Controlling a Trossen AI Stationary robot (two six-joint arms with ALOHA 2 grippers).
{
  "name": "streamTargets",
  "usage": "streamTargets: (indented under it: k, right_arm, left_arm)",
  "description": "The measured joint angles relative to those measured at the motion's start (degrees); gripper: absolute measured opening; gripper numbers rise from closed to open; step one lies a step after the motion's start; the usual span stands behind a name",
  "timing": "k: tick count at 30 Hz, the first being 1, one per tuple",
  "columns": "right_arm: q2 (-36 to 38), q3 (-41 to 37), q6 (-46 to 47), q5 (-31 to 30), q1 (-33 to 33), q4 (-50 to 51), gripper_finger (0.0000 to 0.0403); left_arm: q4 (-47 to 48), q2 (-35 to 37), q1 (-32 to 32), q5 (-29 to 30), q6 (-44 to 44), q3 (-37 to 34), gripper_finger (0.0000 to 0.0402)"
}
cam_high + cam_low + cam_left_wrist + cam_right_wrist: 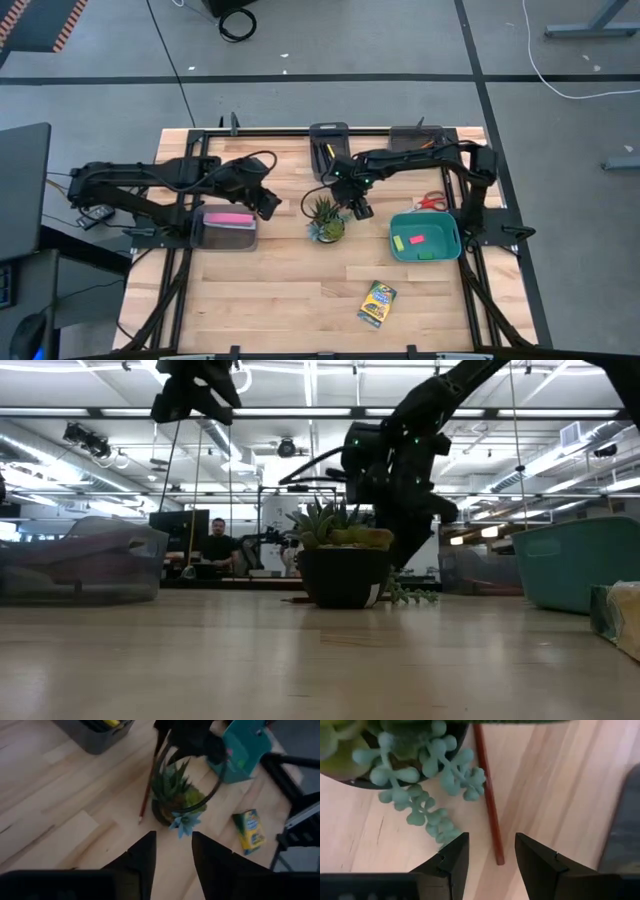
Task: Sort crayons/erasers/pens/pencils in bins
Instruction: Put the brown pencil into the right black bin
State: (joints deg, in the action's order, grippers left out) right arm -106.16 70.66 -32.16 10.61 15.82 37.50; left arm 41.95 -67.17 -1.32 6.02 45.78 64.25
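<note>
— Since the red pencil (pixel 489 795) lies flat on the table right beside the potted plant (pixel 325 218), how do you take it cleanly?

— Your right gripper (pixel 491 855) hovers over its near end, jaws apart and empty. Straddle the stick, drop straight, and keep clear of the trailing leaves.

— And the left gripper (pixel 173 851)?

— It hangs raised beside the grey bin (pixel 205 238), part-open, holding nothing. Leave it there.
</note>
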Motion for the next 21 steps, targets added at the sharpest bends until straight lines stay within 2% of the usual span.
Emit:
streamTargets:
  k: [9, 21]
  right_arm:
    - [-2.82, -0.07, -1.02, -0.48, 1.91, -1.36, 0.0162]
    - [-0.69, -0.23, -0.77, 0.13, 2.12, -0.13, 0.0117]
  left_arm:
    - [-0.14, 1.74, 1.23, 0.24, 1.98, 0.0, 0.012]
    - [-0.05, 2.05, 1.55, 0.38, 3.14, 0.0, 0.0112]
